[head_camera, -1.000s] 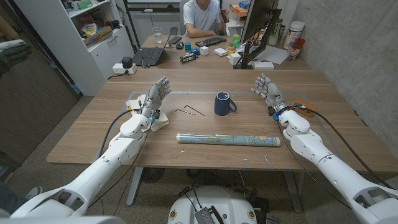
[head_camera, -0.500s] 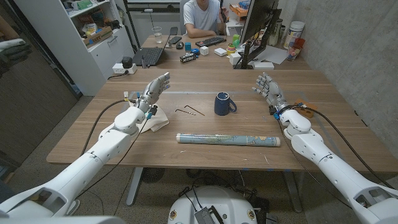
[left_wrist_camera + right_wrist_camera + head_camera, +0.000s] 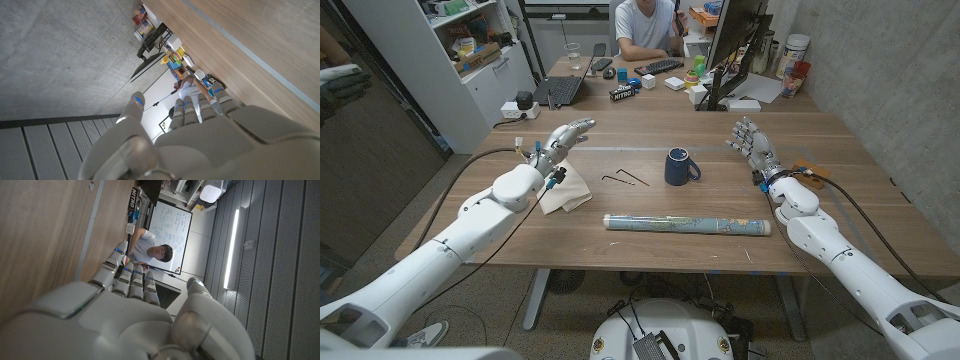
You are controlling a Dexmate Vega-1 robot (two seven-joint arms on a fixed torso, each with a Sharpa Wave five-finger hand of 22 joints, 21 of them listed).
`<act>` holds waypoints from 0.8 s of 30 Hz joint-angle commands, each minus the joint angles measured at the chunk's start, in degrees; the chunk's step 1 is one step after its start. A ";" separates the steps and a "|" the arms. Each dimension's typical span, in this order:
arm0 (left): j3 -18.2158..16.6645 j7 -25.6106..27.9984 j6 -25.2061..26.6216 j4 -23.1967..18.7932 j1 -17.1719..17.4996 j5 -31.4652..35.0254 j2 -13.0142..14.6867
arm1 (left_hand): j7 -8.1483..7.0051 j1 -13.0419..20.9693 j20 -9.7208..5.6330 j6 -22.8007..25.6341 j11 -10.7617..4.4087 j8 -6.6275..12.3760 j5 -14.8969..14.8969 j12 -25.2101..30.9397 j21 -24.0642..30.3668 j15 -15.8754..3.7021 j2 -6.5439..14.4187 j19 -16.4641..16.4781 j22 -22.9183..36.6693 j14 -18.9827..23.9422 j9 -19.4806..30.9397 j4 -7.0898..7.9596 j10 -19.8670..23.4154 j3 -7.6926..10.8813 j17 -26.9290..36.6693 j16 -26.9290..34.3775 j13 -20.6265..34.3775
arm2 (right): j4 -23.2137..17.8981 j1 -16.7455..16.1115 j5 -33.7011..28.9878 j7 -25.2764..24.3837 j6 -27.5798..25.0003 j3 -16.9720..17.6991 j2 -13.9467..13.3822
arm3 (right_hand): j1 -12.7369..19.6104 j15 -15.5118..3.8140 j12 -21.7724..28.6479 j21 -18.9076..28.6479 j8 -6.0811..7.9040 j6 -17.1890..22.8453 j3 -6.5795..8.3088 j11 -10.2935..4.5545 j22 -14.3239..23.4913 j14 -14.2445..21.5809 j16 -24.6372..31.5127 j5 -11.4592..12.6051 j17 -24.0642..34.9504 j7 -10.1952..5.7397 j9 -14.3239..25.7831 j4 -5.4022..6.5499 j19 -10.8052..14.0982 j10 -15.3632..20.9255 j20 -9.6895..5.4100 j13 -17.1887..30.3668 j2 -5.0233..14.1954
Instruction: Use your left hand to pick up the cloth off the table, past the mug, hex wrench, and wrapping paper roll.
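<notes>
Head view: left hand (image 3: 563, 140) is raised above the table (image 3: 720, 205), fingers spread and stretched forward toward 1 o'clock, holding nothing. It sits over the far edge of the cloth (image 3: 567, 190), apart from it. The cloth is a pale, crumpled square lying on the wood at roughly 9 o'clock from the table's centre, partly covered by the left wrist and forearm.

At 3 o'clock from the cloth, near it, lies the hex wrench (image 3: 623, 179), two thin dark bars flat on the wood. The mug (image 3: 679, 167), dark blue and upside down with its handle toward 4 o'clock, stands at 3 o'clock from the wrench, close to centre. The wrapping paper roll (image 3: 686, 224) lies lengthwise along the near side, at 6 o'clock from the mug, well apart from it.

Right hand (image 3: 751, 146) is at about 3 o'clock from the mug, fingers apart and pointing up and away, empty; it does not touch the table.

Left wrist view: left hand (image 3: 200, 135) fingers are extended side by side, thumb set off, nothing between them.

Right wrist view: right hand (image 3: 130, 310) likewise extended, thumb apart. A person (image 3: 150, 250) sits beyond the table.
</notes>
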 commanded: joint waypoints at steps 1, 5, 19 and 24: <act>1.10 1.63 8.54 -8.43 -0.14 8.54 6.74 | -0.15 2.12 0.57 -1.00 -0.35 0.42 0.40 0.20 -0.41 -0.13 0.15 0.25 0.35 -0.01 0.33 -0.35 -0.47 0.95 0.09 0.11 -0.01 | -0.44 -0.37 -0.22 -0.57 -0.10 -0.13 -0.03 | -0.10 -0.20 0.20 0.32 0.50 0.57 0.14 -0.05 0.21 0.50 0.31 0.41 0.12 -0.12 0.19 -0.12 0.27 0.53 0.28 0.09 0.13; 0.89 1.86 8.64 -9.14 0.04 9.68 7.04 | -0.46 3.60 0.90 -0.88 -0.80 0.66 0.38 0.38 -0.57 -0.31 0.20 0.70 0.36 0.26 0.37 -0.56 -0.22 1.39 0.08 0.20 -0.05 | -0.81 -0.70 -0.11 -0.88 -0.36 -0.02 -0.15 | -0.14 -0.16 0.22 0.31 0.55 0.71 0.13 -0.01 0.22 0.51 0.31 0.41 0.10 -0.19 0.19 -0.14 0.25 0.60 0.35 0.09 0.14; 7.97 -5.39 8.85 -9.59 -6.42 19.31 7.05 | -1.20 7.70 1.40 0.07 -1.67 1.33 0.26 0.80 -1.13 -0.73 0.35 1.64 0.49 1.44 0.45 -0.62 0.38 2.39 0.09 0.49 -0.10 | -3.06 -1.95 -0.85 -2.68 -1.53 0.12 -1.20 | -0.26 -0.23 0.18 0.31 0.55 0.81 0.11 -0.03 0.22 0.53 0.30 0.41 0.03 -0.30 0.19 -0.22 0.22 0.60 0.46 0.09 0.15; 9.55 -7.61 6.79 -6.43 -9.20 20.97 5.10 | -1.23 8.45 1.43 0.40 -1.96 1.45 0.14 1.06 -1.20 -0.72 0.12 2.05 0.53 1.90 0.47 -0.52 0.94 2.36 0.10 0.59 -0.10 | -4.55 -3.05 -1.20 -4.49 -2.16 0.21 -1.32 | -0.30 -0.21 0.20 0.31 0.52 0.79 0.10 0.05 0.22 0.52 0.29 0.42 0.01 -0.28 0.20 -0.25 0.22 0.69 0.47 0.09 0.15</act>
